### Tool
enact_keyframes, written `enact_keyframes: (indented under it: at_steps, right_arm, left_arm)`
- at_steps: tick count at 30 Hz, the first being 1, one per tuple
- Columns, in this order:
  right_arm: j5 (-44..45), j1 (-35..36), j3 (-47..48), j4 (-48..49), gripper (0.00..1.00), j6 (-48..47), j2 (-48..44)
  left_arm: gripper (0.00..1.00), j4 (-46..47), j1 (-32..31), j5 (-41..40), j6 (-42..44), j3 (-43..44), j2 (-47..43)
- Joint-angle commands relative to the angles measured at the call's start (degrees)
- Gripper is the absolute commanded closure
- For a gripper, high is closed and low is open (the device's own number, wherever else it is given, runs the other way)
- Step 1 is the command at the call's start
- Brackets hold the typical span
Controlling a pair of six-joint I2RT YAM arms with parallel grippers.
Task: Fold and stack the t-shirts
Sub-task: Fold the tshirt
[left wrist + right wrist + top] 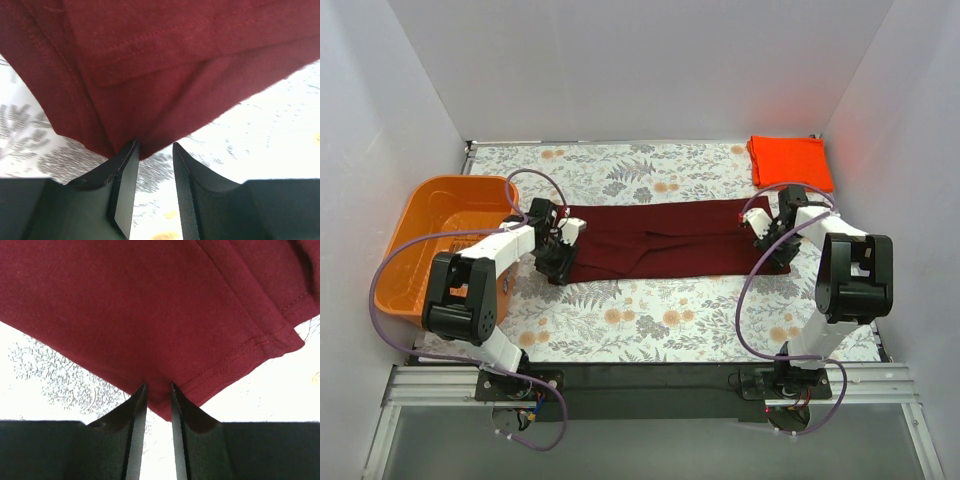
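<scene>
The dark maroon t-shirt (660, 240) lies flat as a long folded strip across the middle of the floral table cover. My left gripper (558, 262) is at its near-left corner. In the left wrist view (155, 147) its jaws are apart, with the shirt's corner (165, 75) just at the tips. My right gripper (775, 247) is at the near-right corner. In the right wrist view (157, 387) its jaws stand narrowly apart around the flat, unpinched corner (150, 315). The orange-red t-shirt (790, 162) lies as a folded rectangle at the back right.
An orange plastic basket (408, 228) stands at the left edge beside the left arm. White walls close in the back and both sides. The floral cloth (650, 320) covers the table in front of the shirt.
</scene>
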Motion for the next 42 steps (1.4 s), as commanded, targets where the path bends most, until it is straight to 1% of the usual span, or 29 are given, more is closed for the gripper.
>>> enact_keyframes:
  at_steps: [1,2,3,4,5,7,8,9,11,12,13,14,15,16,17,18,19,20,22,23,25,26,28,33,36,42]
  right_arm:
    - [-2.6,-0.7,2.0,-3.4,0.67,2.2,-2.1]
    - [-6.8,0.7,5.9,-5.3,0.65,3.8,-3.6]
    - [-9.2,1.2,8.5,-6.6,0.65,5.0,-4.2]
    - [-13.6,2.8,10.4,-7.1,0.63,6.7,-5.3]
    - [-15.6,3.8,13.3,-7.3,0.62,10.3,-5.9]
    - [-19.3,7.2,15.0,-7.0,0.62,14.2,-6.7]
    - [-23.3,8.4,15.8,-6.7,0.61,16.2,-7.0]
    - [-25.0,10.7,16.4,-5.2,0.61,21.3,-6.9]
    - [-29.5,13.0,16.5,-2.6,0.58,26.8,-5.9]
    - [-30.6,15.2,16.4,-1.1,0.57,33.5,-5.5]
    - [-31.2,16.6,15.5,3.3,0.56,36.6,-5.1]
    - [-31.5,17.7,14.7,5.7,0.56,40.7,-4.8]
    - [-31.6,20.2,13.5,8.5,0.56,46.9,-4.7]
    - [-31.6,21.3,11.2,11.2,0.56,50.0,-4.7]
    - [-31.6,23.6,9.4,17.4,0.57,53.9,-4.8]
    - [-31.3,24.8,8.2,20.3,0.57,56.7,-4.9]
    - [-31.0,26.1,6.3,22.6,0.57,62.0,-4.4]
    - [-30.5,27.4,5.8,26.6,0.57,63.7,-4.2]
    - [-29.1,31.8,5.4,29.1,0.57,68.0,-3.3]
    - [-26.5,34.3,5.4,30.5,0.56,69.6,-2.3]
    - [-24.0,36.3,5.4,32.0,0.55,73.1,-0.5]
    - [-22.0,38.0,5.6,32.6,0.55,77.0,0.3]
    - [-20.5,39.4,6.2,33.5,0.55,79.8,3.2]
    - [-22.9,41.9,8.5,33.3,0.58,84.0,8.7]
    - [-23.2,42.7,8.3,33.6,0.58,85.1,10.4]
    - [-23.7,43.1,9.0,34.0,0.58,86.0,13.3]
  left_arm:
    - [0.67,-3.7,0.1,4.4,-2.6,3.7,-5.6]
    - [0.67,-4.5,0.1,5.1,-3.4,5.7,-6.1]
    - [0.66,-5.0,0.2,6.6,-4.5,7.4,-6.3]
    - [0.65,-5.2,0.1,7.1,-5.5,10.6,-6.5]
    - [0.64,-5.3,0.1,7.5,-7.7,11.8,-6.4]
    - [0.63,-5.0,0.1,8.2,-9.8,13.6,-5.9]
    - [0.63,-4.7,0.1,8.0,-11.0,14.6,-5.1]
    - [0.62,-4.5,0.1,8.1,-12.8,14.8,-4.6]
    - [0.62,-3.5,0.1,7.6,-14.7,14.8,-3.6]
    - [0.62,-2.8,0.2,7.2,-16.6,14.0,-3.5]
    - [0.62,-2.3,0.2,6.8,-17.5,13.7,-3.1]
    - [0.61,-1.5,0.3,6.2,-18.3,13.2,-3.0]
    - [0.61,-1.3,0.8,6.2,-19.6,12.6,-2.5]
    - [0.62,-1.1,1.2,6.5,-19.9,12.1,-2.3]
    - [0.61,-0.7,1.6,6.8,-20.4,11.8,-2.2]
    - [0.61,-0.7,2.6,7.2,-20.5,11.6,-1.9]
    - [0.61,-0.7,3.0,7.5,-20.8,11.3,-1.4]
    - [0.61,-1.0,3.4,7.6,-20.9,11.3,-1.0]
    - [0.61,-0.9,4.3,8.1,-21.3,10.8,-0.3]
    - [0.61,-0.8,4.5,8.2,-21.3,10.6,-0.1]
    - [0.61,-0.6,4.5,8.2,-21.5,10.0,0.3]
    - [0.61,-0.2,4.6,8.4,-21.6,9.9,0.5]
    - [0.61,0.1,4.6,8.7,-21.8,9.4,0.7]
    - [0.6,0.2,4.6,9.0,-22.0,9.5,1.4]
    - [0.58,0.1,4.6,9.6,-21.8,9.4,1.7]
    - [0.57,0.3,4.6,10.2,-21.4,9.0,1.8]
